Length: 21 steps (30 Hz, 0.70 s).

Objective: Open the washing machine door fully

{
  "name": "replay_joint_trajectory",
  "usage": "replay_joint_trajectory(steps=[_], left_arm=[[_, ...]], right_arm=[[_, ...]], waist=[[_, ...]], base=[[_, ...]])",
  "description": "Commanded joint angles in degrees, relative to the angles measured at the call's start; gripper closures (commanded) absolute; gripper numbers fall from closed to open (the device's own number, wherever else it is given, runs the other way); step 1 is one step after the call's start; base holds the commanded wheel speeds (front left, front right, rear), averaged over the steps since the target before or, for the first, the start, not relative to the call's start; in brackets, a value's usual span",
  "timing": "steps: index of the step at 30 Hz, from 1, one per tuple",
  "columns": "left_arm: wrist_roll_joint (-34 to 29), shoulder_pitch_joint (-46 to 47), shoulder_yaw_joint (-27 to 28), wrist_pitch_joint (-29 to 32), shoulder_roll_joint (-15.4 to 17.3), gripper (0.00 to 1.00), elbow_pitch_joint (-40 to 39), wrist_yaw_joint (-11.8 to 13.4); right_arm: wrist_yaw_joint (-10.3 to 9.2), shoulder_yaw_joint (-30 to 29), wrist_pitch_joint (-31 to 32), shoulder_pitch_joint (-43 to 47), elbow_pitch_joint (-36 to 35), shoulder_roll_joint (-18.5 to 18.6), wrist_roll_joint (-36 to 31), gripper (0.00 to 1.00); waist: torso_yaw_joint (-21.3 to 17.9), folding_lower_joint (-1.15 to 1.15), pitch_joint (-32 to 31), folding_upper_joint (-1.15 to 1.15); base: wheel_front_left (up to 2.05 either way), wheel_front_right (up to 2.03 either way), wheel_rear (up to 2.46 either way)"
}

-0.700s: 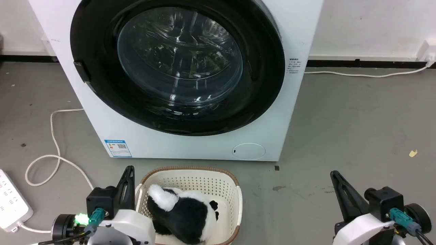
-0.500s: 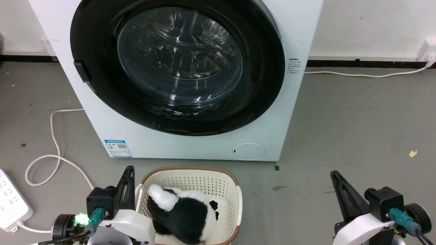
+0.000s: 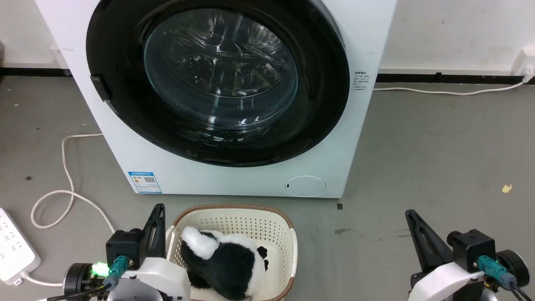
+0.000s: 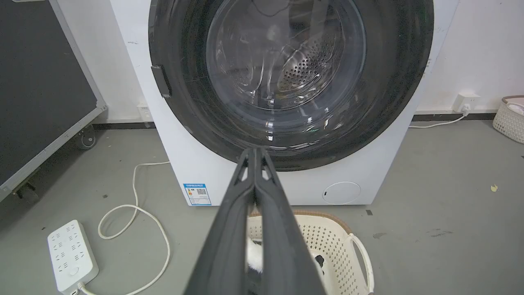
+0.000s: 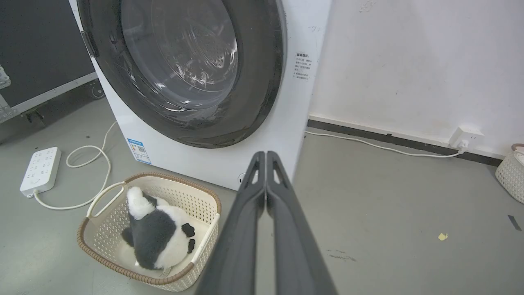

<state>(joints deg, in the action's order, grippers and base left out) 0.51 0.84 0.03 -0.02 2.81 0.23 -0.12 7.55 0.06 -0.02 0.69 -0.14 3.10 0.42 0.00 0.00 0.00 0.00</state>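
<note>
The washing machine door (image 3: 220, 69) is big, round and shiny black, with a see-through glass bowl in the middle. It sits shut, flat against the front of the white washing machine (image 3: 234, 179), and takes up almost the whole front. Through the glass you can see the metal drum (image 4: 305, 67) with its little holes. A small black block (image 3: 97, 85) sticks out at the door's left edge. Low on the front, at the left, is a blue sticker (image 3: 144, 182) with a square code on it; its words are too small to read. To the right of the door are some lines of tiny black writing (image 3: 360, 80), also too small to read. A small round white flap (image 3: 305, 186) is at the lower right. The left tool (image 4: 254, 151) has its two dark fingers pressed together, holding nothing, and it is well apart from the door. The right tool (image 5: 266, 155) is pressed together too, empty, and also far from the door. On the grey floor (image 3: 439, 146) just in front of the machine stands a cream basket (image 3: 291, 238) with a black and white plush toy (image 3: 225, 261) in it. A white power strip (image 3: 12, 246) and a looping white cord (image 3: 62, 167) lie to the left.
</note>
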Motion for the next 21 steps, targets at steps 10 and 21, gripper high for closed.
replay_joint_trajectory(steps=[10, 21], left_arm=[[-0.5, -0.8, 0.0, 0.0, 0.1, 1.00, -0.2, 0.1], [0.4, 0.0, -0.5, -0.7, 0.0, 0.00, 0.2, 0.1]], right_arm=[[-0.06, -0.1, 0.0, -0.7, 0.1, -0.2, -0.4, 1.00], [0.01, -0.1, -0.7, 0.2, 0.0, 0.0, 0.6, 0.00]], waist=[[0.0, 0.00, 0.0, 0.00], [-0.1, 0.00, 0.0, 0.00]], base=[[0.00, 0.00, 0.00], [0.00, 0.00, 0.00]])
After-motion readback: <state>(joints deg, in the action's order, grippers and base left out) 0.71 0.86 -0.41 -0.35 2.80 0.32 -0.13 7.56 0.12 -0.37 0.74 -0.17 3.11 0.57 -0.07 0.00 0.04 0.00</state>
